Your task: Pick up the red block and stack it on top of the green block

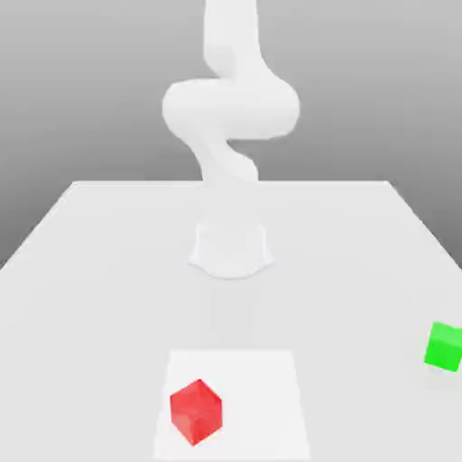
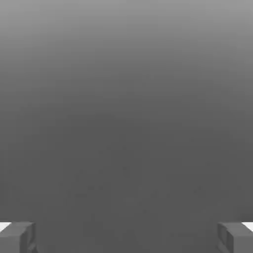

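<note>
Nearest the camera, the red block (image 1: 196, 412) sits low and left of centre in the exterior view, on a paler square patch (image 1: 271, 397) of the white table (image 1: 90, 271). Well apart, the green block (image 1: 443, 346) rests at the right edge. Behind, the white arm (image 1: 230, 108) rises. The gripper (image 2: 126, 237) has its fingers (image 2: 17, 236) spread wide, holding nothing.

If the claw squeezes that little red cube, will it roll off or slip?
The red block probably won't roll: it is a cube resting flat on the table. Its glossy faces suggest it may be a bit slippery. It looks rigid, so the flat sides should give the open claw a square hold.
</note>
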`<state>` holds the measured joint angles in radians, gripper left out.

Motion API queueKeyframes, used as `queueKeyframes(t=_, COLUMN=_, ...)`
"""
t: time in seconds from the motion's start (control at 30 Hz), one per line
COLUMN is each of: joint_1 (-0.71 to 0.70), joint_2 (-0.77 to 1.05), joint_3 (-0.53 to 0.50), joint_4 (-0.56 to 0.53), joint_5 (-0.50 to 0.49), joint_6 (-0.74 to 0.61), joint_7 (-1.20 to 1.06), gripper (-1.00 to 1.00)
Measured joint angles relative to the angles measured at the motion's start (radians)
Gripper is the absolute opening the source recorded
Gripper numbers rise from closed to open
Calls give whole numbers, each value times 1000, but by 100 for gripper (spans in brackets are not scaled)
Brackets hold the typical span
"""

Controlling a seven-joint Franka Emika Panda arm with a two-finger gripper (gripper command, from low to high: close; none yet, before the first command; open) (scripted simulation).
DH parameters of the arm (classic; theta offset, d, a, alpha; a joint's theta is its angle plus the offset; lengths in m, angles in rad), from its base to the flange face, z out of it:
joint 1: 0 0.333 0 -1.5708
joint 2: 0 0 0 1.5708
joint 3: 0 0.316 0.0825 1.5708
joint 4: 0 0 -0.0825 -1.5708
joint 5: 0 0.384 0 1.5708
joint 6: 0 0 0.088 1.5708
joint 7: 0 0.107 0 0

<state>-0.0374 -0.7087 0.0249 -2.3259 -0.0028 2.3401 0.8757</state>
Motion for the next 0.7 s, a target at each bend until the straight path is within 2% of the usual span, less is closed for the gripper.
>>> queueKeyframes(t=0.4, joint_1=-145, joint_2=442, joint_3=92, joint_4=-125, joint_5=-44, joint_6=193, joint_7=387, gripper=0)
queueKeyframes(t=0.7, joint_1=-186, joint_2=767, joint_3=92, joint_4=-218, joint_5=-57, joint_6=337, joint_7=660, gripper=0)
